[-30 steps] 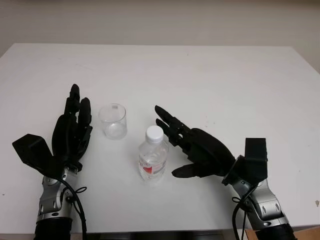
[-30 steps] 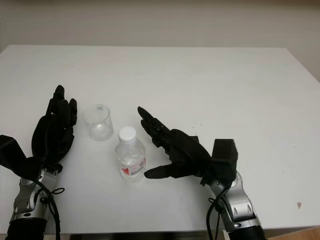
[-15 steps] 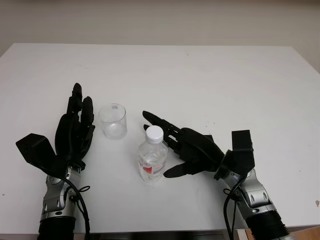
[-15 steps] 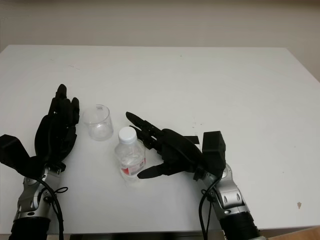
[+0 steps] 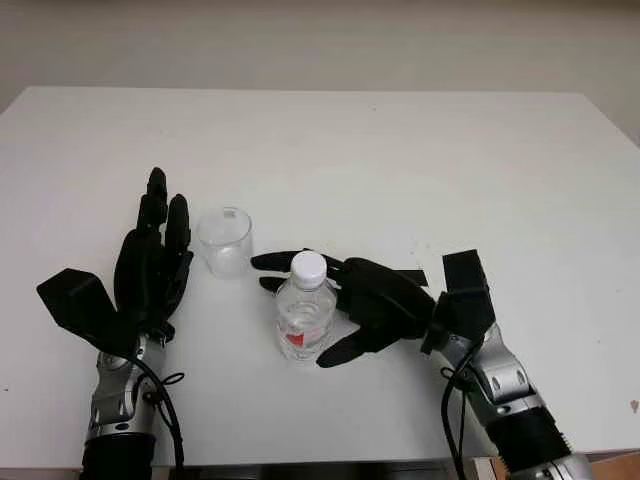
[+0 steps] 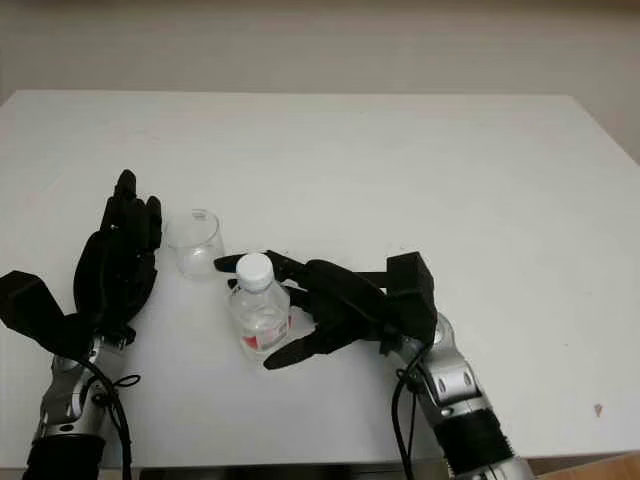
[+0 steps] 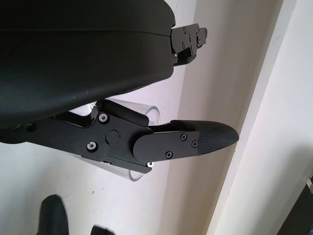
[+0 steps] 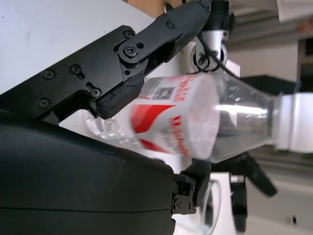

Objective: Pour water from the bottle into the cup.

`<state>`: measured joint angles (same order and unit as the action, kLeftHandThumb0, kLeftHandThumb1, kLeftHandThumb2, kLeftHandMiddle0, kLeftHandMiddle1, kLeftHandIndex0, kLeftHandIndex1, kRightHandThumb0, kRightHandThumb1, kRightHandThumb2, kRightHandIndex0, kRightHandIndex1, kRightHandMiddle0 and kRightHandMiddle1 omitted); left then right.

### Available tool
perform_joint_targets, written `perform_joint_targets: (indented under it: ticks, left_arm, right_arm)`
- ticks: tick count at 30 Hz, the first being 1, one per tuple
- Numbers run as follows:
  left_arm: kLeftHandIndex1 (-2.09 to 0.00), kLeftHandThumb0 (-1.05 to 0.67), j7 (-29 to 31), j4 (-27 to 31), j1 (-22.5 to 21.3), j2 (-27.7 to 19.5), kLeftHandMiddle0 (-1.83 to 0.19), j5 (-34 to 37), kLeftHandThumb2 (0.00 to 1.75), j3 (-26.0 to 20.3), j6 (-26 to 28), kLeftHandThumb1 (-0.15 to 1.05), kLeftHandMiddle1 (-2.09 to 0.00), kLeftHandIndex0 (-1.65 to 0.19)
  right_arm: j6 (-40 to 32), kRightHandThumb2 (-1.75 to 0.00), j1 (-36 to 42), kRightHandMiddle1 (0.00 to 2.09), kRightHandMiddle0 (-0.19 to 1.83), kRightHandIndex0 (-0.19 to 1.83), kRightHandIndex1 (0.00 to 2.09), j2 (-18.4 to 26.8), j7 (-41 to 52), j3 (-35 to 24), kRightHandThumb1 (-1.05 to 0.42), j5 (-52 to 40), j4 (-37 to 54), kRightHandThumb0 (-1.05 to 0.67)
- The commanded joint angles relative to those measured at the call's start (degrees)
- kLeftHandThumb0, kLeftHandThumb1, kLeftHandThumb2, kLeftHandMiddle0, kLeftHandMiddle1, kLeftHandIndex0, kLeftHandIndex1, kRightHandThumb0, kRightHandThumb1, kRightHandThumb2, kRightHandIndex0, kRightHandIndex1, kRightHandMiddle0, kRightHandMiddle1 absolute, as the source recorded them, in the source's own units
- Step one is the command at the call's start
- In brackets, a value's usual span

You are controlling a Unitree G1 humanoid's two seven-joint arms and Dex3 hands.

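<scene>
In the left eye view the bottle stands upright a little below the centre of the frame on the white counter, its white cap on, with the clear cup just up and to its left, near but apart. The right hand comes in from the lower right with its fingers curved wide around the bottle, two reaching behind the neck and the thumb low in front; whether they press on the plastic I cannot tell, so I read it as not yet gripping. The left hand stands open at the left of the frame, just beside the cup. The right eye view shows the same layout, with the left hand close beside the cup. In the left wrist view a black finger crosses in front of the cup's rim, with nothing held. In the right wrist view the bottle's red and white label lies between the finger links and the palm. To do this step well, the hand should close squarely on the labelled body, firmly enough not to slip but without crushing the thin plastic, and the cap looks likely to need removing before any pour.
</scene>
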<state>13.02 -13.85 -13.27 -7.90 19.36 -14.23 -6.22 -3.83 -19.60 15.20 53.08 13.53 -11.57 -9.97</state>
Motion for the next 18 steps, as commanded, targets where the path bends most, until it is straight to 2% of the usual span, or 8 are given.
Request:
perform_joint_targets:
  ticks: [1, 4, 7, 8, 10, 12, 16, 18]
  left_arm:
    - [-0.06, -0.71, -0.2, 0.1, -0.6, 0.3, 0.16, -0.5, 0.44, 0.0, -0.8, 1.05, -0.05, 0.15]
    - [-0.06, -0.71, -0.4, 0.3, -0.6, 0.4, 0.16, -0.4, 0.44, 0.0, -0.8, 1.05, -0.05, 0.14]
    - [-0.06, -0.71, -0.7, 0.5, -0.4, 0.5, 0.15, -0.4, 0.44, 0.0, -0.9, 1.05, -0.05, 0.14]
    - [-0.05, -0.71, -0.7, 0.5, -0.4, 0.5, 0.16, -0.5, 0.44, 0.0, -1.1, 1.05, -0.05, 0.15]
    - [-0.06, -0.71, -0.9, 0.6, -0.3, 0.5, 0.15, -0.8, 0.44, 0.1, -1.3, 1.05, -0.05, 0.14]
    - [-0.06, -0.71, -1.0, 0.7, -0.3, 0.5, 0.15, -0.9, 0.44, 0.1, -1.4, 1.05, -0.06, 0.14]
    - [-0.05, -0.71, -0.8, 0.4, -0.3, 0.6, 0.16, -0.7, 0.44, -0.1, -1.6, 1.05, -0.05, 0.15]
    - [-0.05, -0.71, -0.6, 0.1, -0.5, 0.5, 0.16, -0.6, 0.44, -0.1, -1.7, 1.05, -0.05, 0.15]
  right_arm:
    - [0.3, -0.05, -1.8, 0.86, 0.0, 0.35, 0.25, -0.1, 1.2, 0.7, -0.71, 0.0, -0.1, -0.77]
    - [2.0, -0.05, -2.9, 0.91, 0.08, 0.47, 0.32, -0.6, 2.0, 1.4, -0.7, 0.5, -0.8, -0.74]
    - [4.5, -0.05, -3.8, 1.07, 0.23, 0.63, 0.48, -0.9, 2.6, 2.2, -0.68, 1.4, -1.4, -0.69]
    - [5.6, -0.06, -4.0, 1.16, 0.35, 0.72, 0.57, -0.9, 2.7, 2.5, -0.68, 1.9, -1.6, -0.62]
    - [7.5, -0.06, -4.2, 1.23, 0.51, 0.77, 0.84, -1.1, 2.8, 2.9, -0.71, 2.6, -2.0, -0.49]
    - [8.6, -0.06, -4.0, 1.32, 0.72, 0.86, 1.24, -1.4, 2.8, 3.0, -0.75, 2.6, -2.2, -0.36]
    - [8.9, -0.06, -3.5, 1.72, 0.85, 1.08, 1.9, -1.3, 1.8, 3.4, -0.79, 3.7, -1.0, -0.4]
    - [8.6, -0.06, -2.9, 1.99, 0.93, 1.24, 2.05, -1.6, 1.0, 3.4, -0.81, 3.7, -0.4, -0.42]
